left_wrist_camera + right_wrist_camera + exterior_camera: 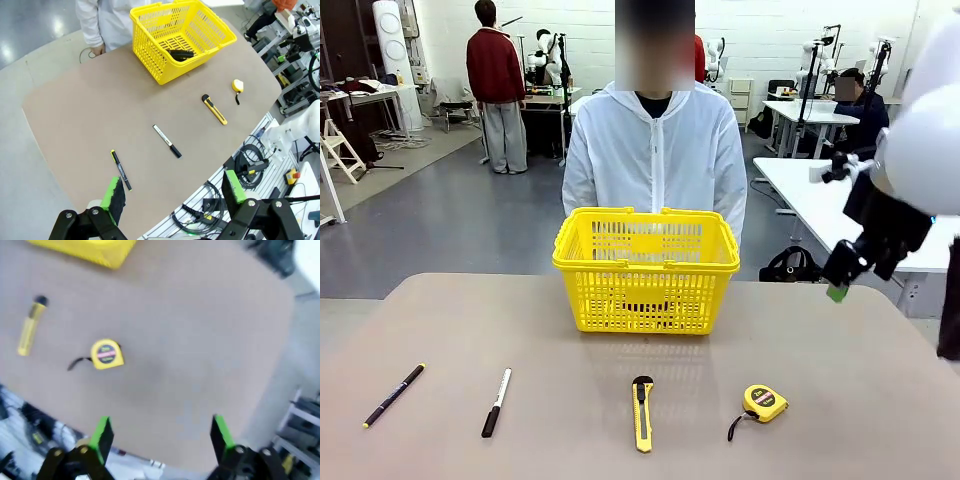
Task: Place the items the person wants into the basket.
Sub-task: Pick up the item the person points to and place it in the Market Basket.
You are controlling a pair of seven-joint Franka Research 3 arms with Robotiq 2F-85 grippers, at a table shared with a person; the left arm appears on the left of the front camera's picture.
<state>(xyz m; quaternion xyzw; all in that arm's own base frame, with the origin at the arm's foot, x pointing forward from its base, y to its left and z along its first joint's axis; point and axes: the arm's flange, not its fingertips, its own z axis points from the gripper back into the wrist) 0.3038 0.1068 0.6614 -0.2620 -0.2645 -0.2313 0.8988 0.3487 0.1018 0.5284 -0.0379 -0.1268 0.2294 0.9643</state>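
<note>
Right hand (160, 435) is spread, hanging off-centre above the small round yellow tape measure (106, 354). I'd line up over its casing, clear of the strap (75, 363), then drop.

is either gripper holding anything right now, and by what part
Nothing is held: the left gripper and the right gripper are both open and empty.

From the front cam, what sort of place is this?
Likely a robotics lab or workshop: open grey floor with white workbenches, plus cable bundles and an emergency-stop box beside the table.
</note>
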